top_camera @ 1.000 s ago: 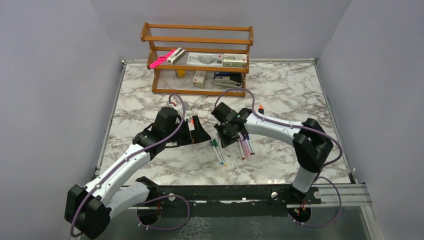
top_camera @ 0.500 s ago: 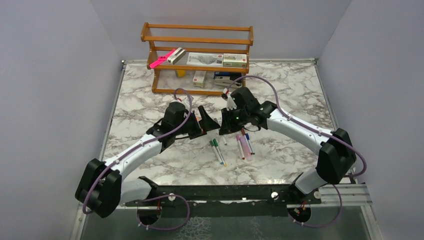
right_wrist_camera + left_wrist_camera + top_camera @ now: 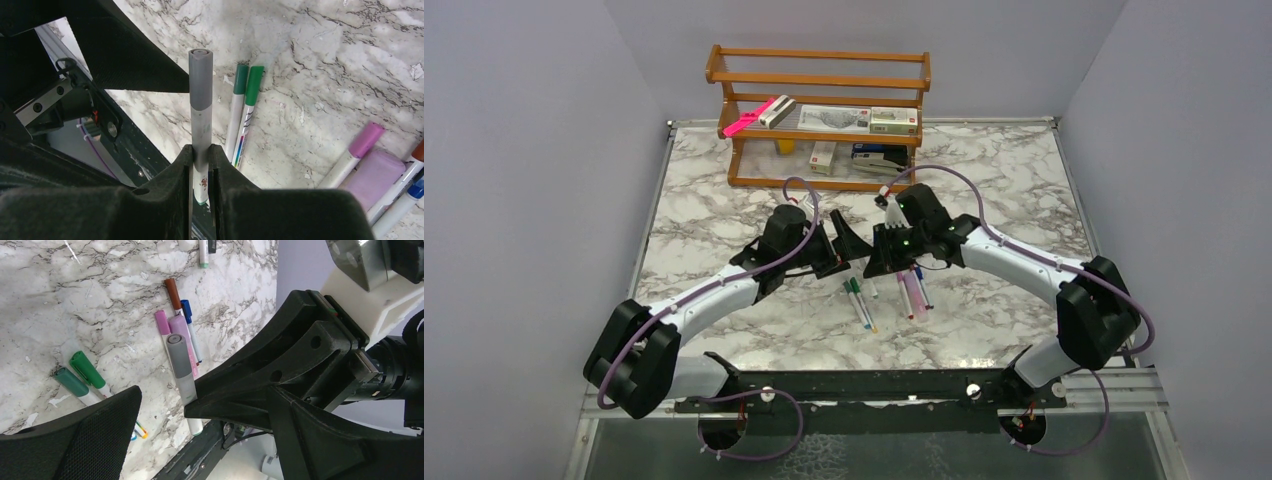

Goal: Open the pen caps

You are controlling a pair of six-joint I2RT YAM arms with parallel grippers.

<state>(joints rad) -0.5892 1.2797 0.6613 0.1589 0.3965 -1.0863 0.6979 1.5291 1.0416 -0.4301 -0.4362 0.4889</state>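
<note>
My right gripper [image 3: 201, 152] is shut on a white-barrelled pen [image 3: 201, 127] with a grey cap [image 3: 200, 80], held above the table. That grey cap [image 3: 178, 355] points at my left gripper [image 3: 202, 412], which stands wide open with nothing in it. The cap lies just ahead of its fingertips, and contact is not visible. In the top view the left gripper [image 3: 844, 252] and right gripper [image 3: 879, 258] meet tip to tip at mid-table. Two green-capped pens [image 3: 856, 295] lie on the marble below. Beside them lie pens [image 3: 912, 290] with pink, lilac, dark red and blue caps.
A wooden rack [image 3: 824, 130] at the back holds small boxes and a long bright-pink item [image 3: 746, 118]. Another pen [image 3: 203, 249] lies further out on the marble. A black rail [image 3: 874, 385] runs along the table's near edge.
The right gripper has lifted the grey-capped pen away from the lying pens and turned it toward the left. The left arm has reached further right, bringing its open jaws up to the pen.
</note>
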